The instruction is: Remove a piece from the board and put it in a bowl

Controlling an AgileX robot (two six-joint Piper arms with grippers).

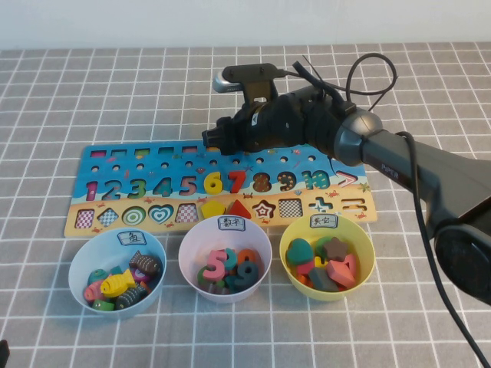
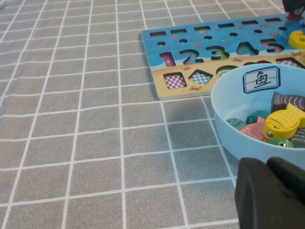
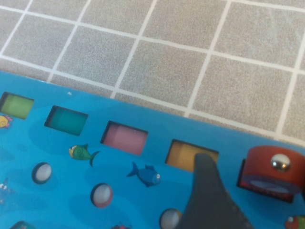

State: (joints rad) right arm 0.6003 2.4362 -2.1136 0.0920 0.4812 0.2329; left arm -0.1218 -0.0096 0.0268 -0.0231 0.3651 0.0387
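Note:
The board (image 1: pixel 115 167) lies across the middle of the table, and it also shows in the right wrist view (image 3: pixel 57 162). My right gripper (image 1: pixel 215 138) hangs over the board's top row of slots, above the numeral 6. In the right wrist view the red piece (image 3: pixel 270 168), with a shiny round stud, sits in its slot right beside one dark finger (image 3: pixel 206 191). The gripper (image 3: pixel 257 167) is open around the piece; its other finger is out of view. The pale blue bowl (image 1: pixel 79 264) holds several fish pieces. My left gripper (image 2: pixel 269 195) is shut and empty well off to the front left of this bowl (image 2: pixel 224 102).
A white-pink bowl (image 1: pixel 189 244) of numerals and a yellow bowl (image 1: pixel 290 236) of shapes stand in front of the board. Several empty slots (image 3: pixel 125 137) line the board's top row. Checked grey cloth lies to the left and behind the board.

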